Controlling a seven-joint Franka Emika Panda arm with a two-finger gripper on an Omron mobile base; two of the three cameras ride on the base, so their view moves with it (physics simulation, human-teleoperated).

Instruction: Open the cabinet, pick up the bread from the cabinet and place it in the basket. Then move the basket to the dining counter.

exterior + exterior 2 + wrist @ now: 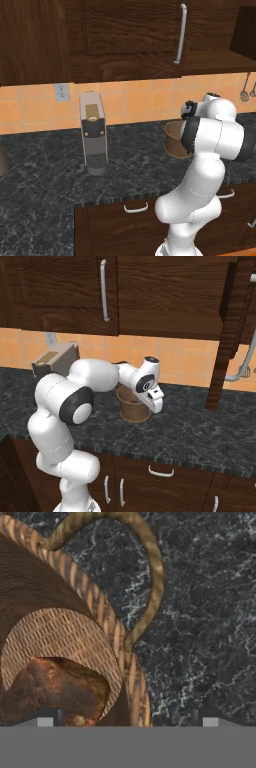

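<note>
The round woven basket (172, 140) (131, 407) stands on the dark granite worktop (45, 170), below the dark wood cabinet (125, 35) (165, 291). One cabinet door (227, 331) stands swung open at the right. The bread (50, 687), a golden-brown bun, lies on the basket's woven floor (60, 632). My gripper (155, 404) (127, 722) hangs open just over the basket's rim (95, 607), beside a loop handle (150, 572), with nothing between its fingers. One fingertip sits over the basket's inside, the other over the worktop outside. The dining counter is out of view.
A grey coffee machine (93, 132) (55, 358) stands on the worktop left of the basket. Utensils (245, 92) (239, 374) hang at the tiled wall on the right. Low drawers with curved handles (136, 207) run under the counter edge. A wall outlet (61, 92) sits above the machine.
</note>
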